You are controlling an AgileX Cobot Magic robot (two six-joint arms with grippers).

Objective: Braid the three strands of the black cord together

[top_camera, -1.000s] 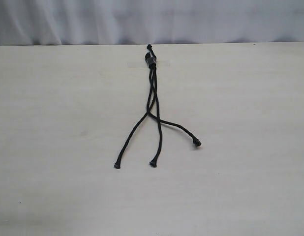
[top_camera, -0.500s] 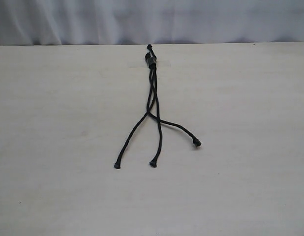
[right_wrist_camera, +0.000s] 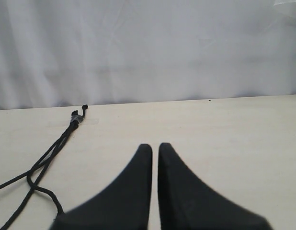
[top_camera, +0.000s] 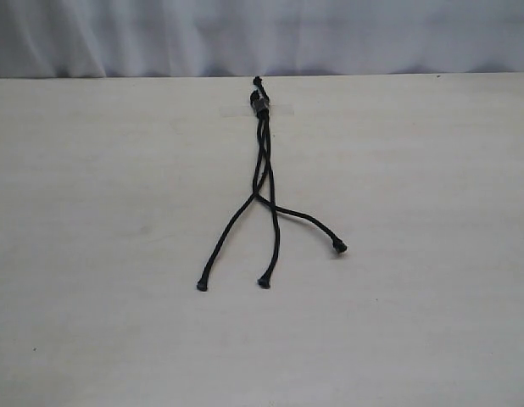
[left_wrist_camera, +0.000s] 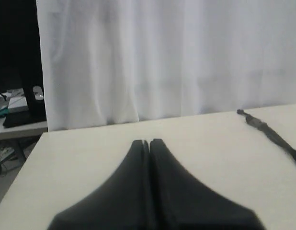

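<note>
The black cord (top_camera: 264,170) lies on the pale table, its knotted end with the small clip (top_camera: 260,103) near the far edge under a strip of clear tape. The three strands cross loosely halfway down and fan out to knobbed tips at the left (top_camera: 202,286), the middle (top_camera: 264,282) and the right (top_camera: 340,247). Neither gripper shows in the exterior view. My left gripper (left_wrist_camera: 146,142) is shut and empty, with the cord (left_wrist_camera: 267,132) well off to its side. My right gripper (right_wrist_camera: 155,146) is shut but for a thin slit, holding nothing, apart from the cord (right_wrist_camera: 52,148).
A white curtain (top_camera: 262,34) hangs behind the table's far edge (top_camera: 415,75). In the left wrist view the table's side edge (left_wrist_camera: 23,167) drops off toward dark clutter (left_wrist_camera: 14,105) on a lower surface.
</note>
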